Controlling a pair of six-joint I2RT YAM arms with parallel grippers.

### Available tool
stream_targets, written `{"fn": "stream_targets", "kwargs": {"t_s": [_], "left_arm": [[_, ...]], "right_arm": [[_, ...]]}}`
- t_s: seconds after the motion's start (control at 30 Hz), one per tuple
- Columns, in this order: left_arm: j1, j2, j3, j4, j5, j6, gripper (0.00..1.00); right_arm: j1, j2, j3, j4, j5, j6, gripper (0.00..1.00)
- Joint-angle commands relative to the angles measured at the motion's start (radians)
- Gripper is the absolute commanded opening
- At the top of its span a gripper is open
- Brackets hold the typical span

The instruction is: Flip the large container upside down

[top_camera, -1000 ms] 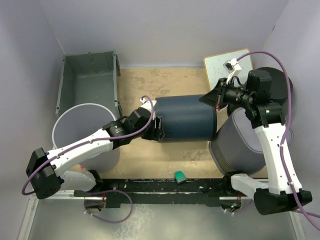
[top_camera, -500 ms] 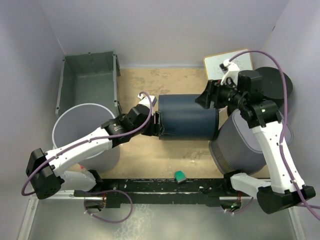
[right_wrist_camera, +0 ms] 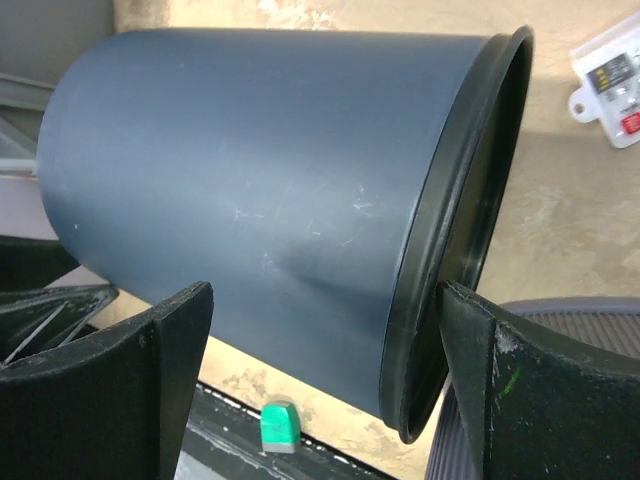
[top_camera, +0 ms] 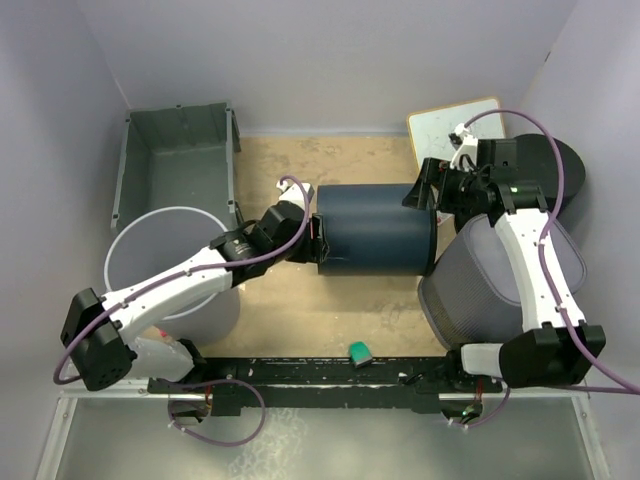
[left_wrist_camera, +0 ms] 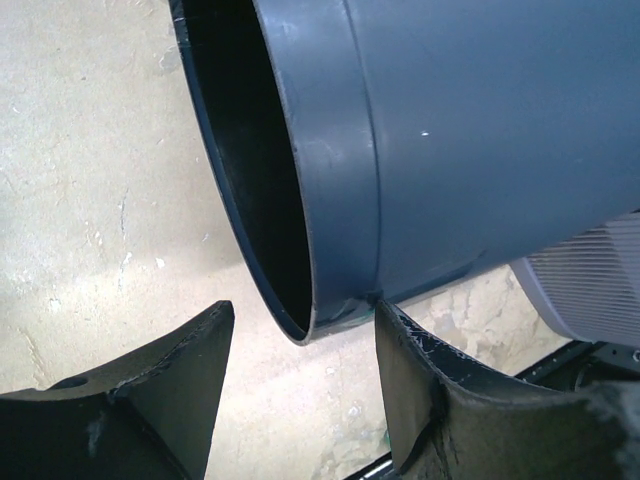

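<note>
The large container (top_camera: 180,150), a dark grey rectangular crate, stands open side up in the far left corner, with neither gripper near it. Both grippers are at a dark blue round bin (top_camera: 375,230) that lies on its side mid-table. My left gripper (top_camera: 318,238) (left_wrist_camera: 305,360) is open at the bin's left end. The lower rim (left_wrist_camera: 330,300) sits between its fingers, the right finger touching the outer wall and the left finger apart. My right gripper (top_camera: 420,190) (right_wrist_camera: 325,340) is wide open over the lipped right end (right_wrist_camera: 450,250), gripping nothing.
A light grey round bin (top_camera: 140,250) stands under the left arm. The grey mesh basket (top_camera: 480,290) sits right of the dark bin, under the right arm. Behind it are a white card (top_camera: 440,125) and a black round object (top_camera: 560,160). A green piece (top_camera: 358,351) lies by the front rail.
My right gripper has opened wide and come down towards the dark bin's right rim. The left gripper has moved slightly towards the back along the bin's left end.
</note>
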Motion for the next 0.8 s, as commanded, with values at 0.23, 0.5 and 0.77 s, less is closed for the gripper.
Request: {"fn": "stream_targets", "kwargs": {"t_s": [0.23,0.5,0.77], "left_arm": [[0.051,0.069,-0.004,0.096,0.017,0.024,0.54],[0.065,0.075,-0.049,0.118,0.040,0.037,0.54],[0.068,0.072,-0.057,0.116,0.064,0.044,0.53]], "right_arm": [[-0.063,-0.041,-0.099,0.178,-0.382,0.088,0.71],[-0.079,-0.096,-0.178,0.355,-0.527,0.246,0.24],[-0.079,-0.119,-0.180,0.461,-0.559,0.327,0.00]]}}
